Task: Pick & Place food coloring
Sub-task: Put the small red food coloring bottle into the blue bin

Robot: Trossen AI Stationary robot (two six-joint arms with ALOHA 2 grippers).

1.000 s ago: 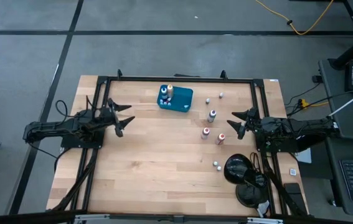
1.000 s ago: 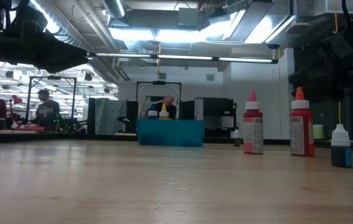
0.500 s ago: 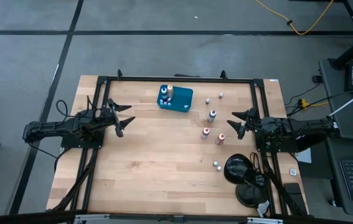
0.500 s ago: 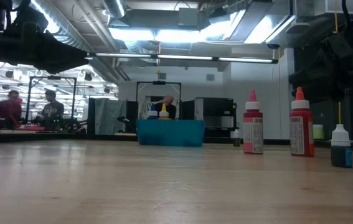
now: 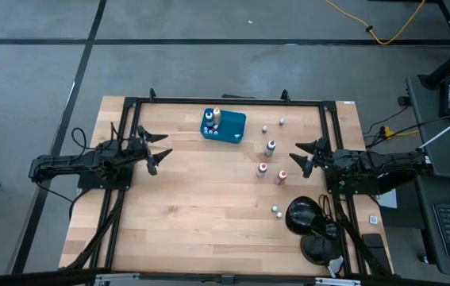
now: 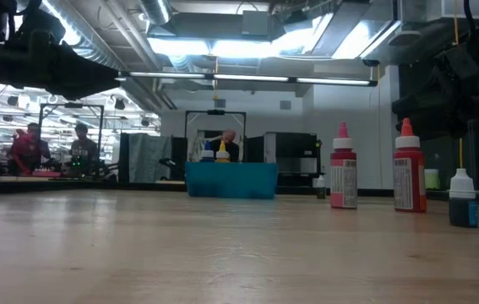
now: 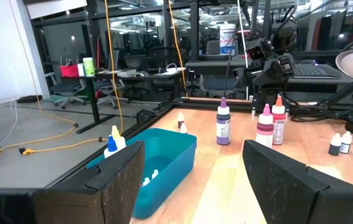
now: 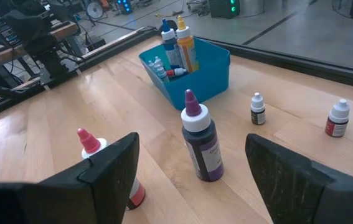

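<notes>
Food coloring bottles stand upright on the wooden table: a purple one (image 5: 270, 147) (image 8: 201, 140), two red ones (image 5: 263, 169) (image 5: 282, 176), two tiny vials (image 5: 264, 129) (image 5: 282, 121) near the far edge, and two more (image 5: 278, 212) toward the near right. Several others stand inside the teal tray (image 5: 232, 127) (image 8: 210, 74) at the far middle. My left gripper (image 5: 157, 148) (image 7: 192, 155) hovers open at the table's left, pointing toward the tray. My right gripper (image 5: 304, 157) (image 8: 192, 143) hovers open at the right, just short of the red and purple bottles. Neither touches anything.
A black lamp (image 5: 304, 216) with a round base (image 5: 318, 248) sits at the near right corner. A black frame (image 5: 225, 101) runs along the table's edges. Bare wood lies between the arms and toward the near edge. People (image 6: 53, 148) stand far off in the room behind.
</notes>
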